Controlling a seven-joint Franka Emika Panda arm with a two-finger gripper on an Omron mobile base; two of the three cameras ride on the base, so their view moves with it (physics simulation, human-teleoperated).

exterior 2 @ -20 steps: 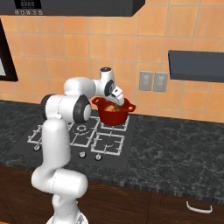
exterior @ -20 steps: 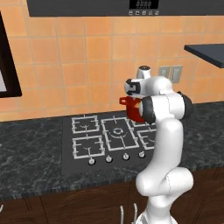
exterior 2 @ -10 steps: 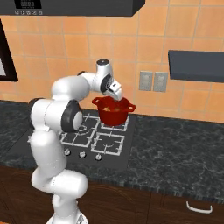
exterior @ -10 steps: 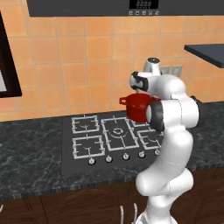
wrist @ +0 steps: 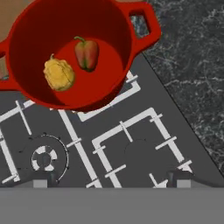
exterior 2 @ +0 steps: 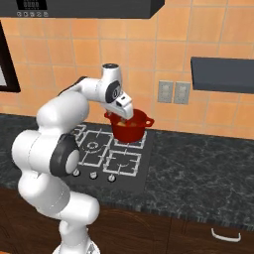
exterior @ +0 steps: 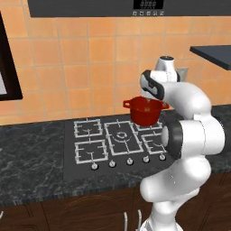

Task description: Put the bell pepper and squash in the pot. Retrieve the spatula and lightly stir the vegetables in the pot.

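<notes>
Hand view, left to right: one round, deep, glossy red pot (wrist: 70, 52) with loop handles sits at about 11 o'clock of the frame, on a rear grate of the black gas cooktop (wrist: 131, 144). Inside it lie two vegetables: one bumpy yellow squash (wrist: 58, 74) at 9 o'clock on the pot floor and one red-green bell pepper (wrist: 86, 53) near the centre, close together; whether they touch cannot be told. The pot's left handle is cut off by the frame edge; its right handle (wrist: 144, 19) shows whole. Two dark fingertips (wrist: 43, 178) rise at 7 and 5 o'clock, spread as wide as they go and empty; the two-finger gripper (wrist: 111, 180) grasps nothing.

Base views: the pot (exterior: 145, 110) stands at the cooktop's back right burner. Five knobs (exterior: 129, 161) line the front edge. The white arm (exterior: 189, 135) arches upward, its hand (exterior 2: 121, 104) angled down above the pot (exterior 2: 130, 126), partly hiding the rim. The fingers are too small to resolve here.
</notes>
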